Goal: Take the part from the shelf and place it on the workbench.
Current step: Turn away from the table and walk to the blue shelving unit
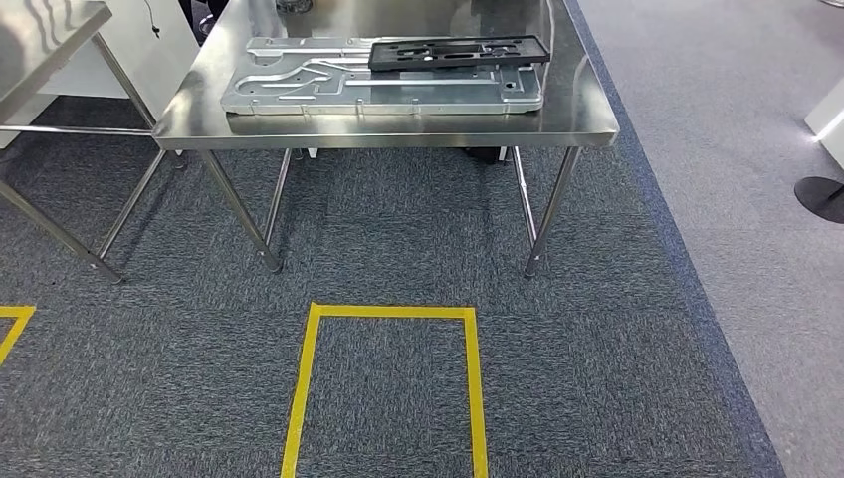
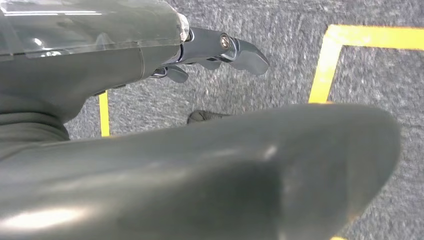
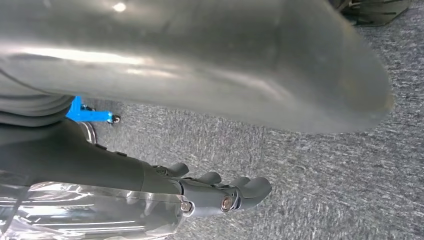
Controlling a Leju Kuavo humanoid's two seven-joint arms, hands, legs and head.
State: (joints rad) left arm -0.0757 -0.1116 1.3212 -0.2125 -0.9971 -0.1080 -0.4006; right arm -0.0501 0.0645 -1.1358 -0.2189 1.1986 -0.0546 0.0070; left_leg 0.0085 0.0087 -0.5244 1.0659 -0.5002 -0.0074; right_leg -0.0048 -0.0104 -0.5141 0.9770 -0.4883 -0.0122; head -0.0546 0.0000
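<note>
A black flat part (image 1: pixel 458 52) lies on a larger silver machined plate (image 1: pixel 383 85), both resting on the steel workbench (image 1: pixel 398 131) ahead of me. My left hand (image 2: pixel 190 155) hangs over the grey carpet; its thick thumb lies across the near part of the left wrist view, its dark fingers (image 2: pixel 225 50) are stretched out, and it holds nothing. My right hand (image 3: pixel 200 70) hangs over carpet as well, with its fingers (image 3: pixel 230 195) extended side by side and nothing in them.
A second steel table (image 1: pixel 50 40) stands at the left. A yellow tape rectangle (image 1: pixel 388 388) marks the carpet in front of the workbench legs (image 1: pixel 542 224). Lighter grey floor and a black round base (image 1: pixel 821 194) lie to the right. A blue object (image 3: pixel 87 114) sits on the floor.
</note>
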